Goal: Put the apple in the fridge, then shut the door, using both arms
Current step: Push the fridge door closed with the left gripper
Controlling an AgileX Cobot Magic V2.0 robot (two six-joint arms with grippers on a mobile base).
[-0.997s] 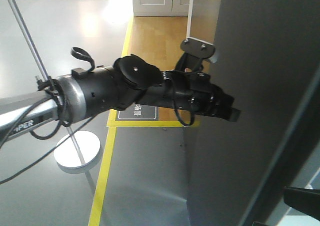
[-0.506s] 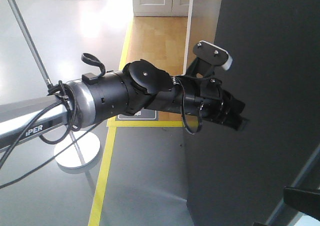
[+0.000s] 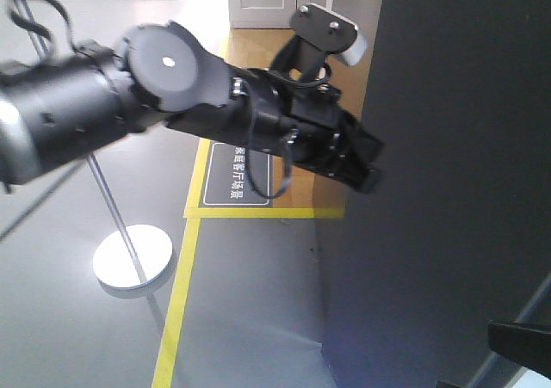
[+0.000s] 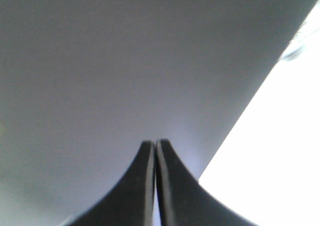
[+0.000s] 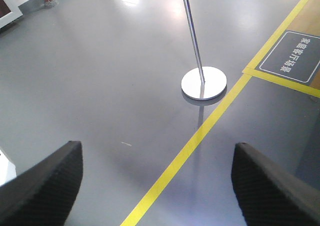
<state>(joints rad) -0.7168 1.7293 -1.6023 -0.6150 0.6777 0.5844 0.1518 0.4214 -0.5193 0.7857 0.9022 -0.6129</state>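
The door (image 3: pixel 448 190) shows its dark grey outer face and fills the right of the front view. My left gripper (image 3: pixel 370 178) is shut and empty, its black tip at the door's left edge. In the left wrist view the closed fingertips (image 4: pixel 152 144) point straight at a plain grey surface (image 4: pixel 125 60) close ahead. My right gripper (image 5: pixel 157 147) is open and empty, aimed down at the grey floor (image 5: pixel 100 85). The apple is out of view. The fridge's inside is hidden behind the door.
A metal pole on a round white base (image 3: pixel 132 257) stands on the floor to the left. Yellow tape lines (image 3: pixel 176 302) and a dark floor sign (image 3: pixel 237 181) lie below the arm. A black part (image 3: pixel 521 338) pokes in at the lower right edge.
My left arm has risen and swung nearer the camera, with its tip shifting up and left along the door. The pale strip at the lower right has narrowed as the door swung.
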